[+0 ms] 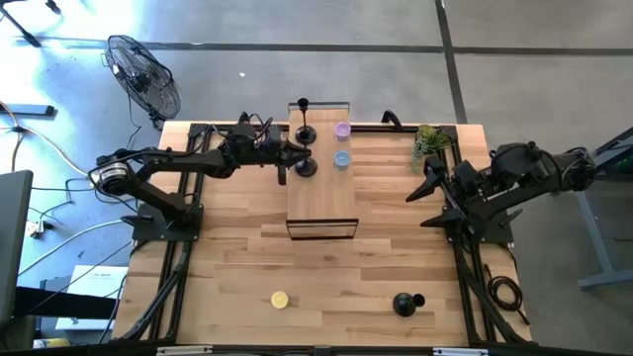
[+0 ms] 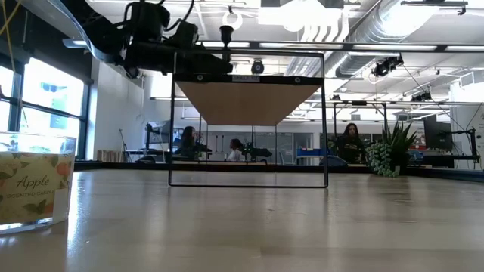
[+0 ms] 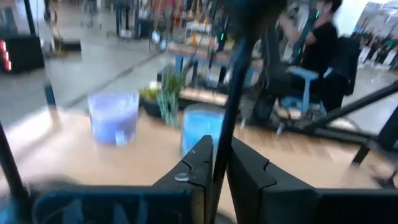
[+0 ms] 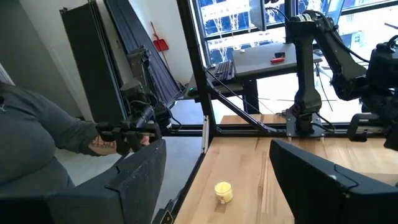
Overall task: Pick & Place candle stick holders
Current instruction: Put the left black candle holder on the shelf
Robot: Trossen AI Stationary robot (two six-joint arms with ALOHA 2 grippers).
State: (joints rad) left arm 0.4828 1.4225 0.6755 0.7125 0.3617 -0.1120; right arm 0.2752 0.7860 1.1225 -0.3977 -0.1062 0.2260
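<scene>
Left gripper (image 1: 295, 156), upper centre of the high view, is clamped on the thin stem of a candle stick holder (image 1: 306, 164) standing on the raised wooden shelf (image 1: 321, 193). A second holder (image 1: 305, 132) stands just above it in frame; a third (image 1: 406, 303) stands at lower right on the table (image 1: 237, 257). Right gripper (image 1: 431, 183) waits at the right edge, fingers apart.

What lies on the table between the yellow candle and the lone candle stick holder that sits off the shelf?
Nothing: the high view shows only bare table wood between the yellow candle and that candle stick holder.
</scene>
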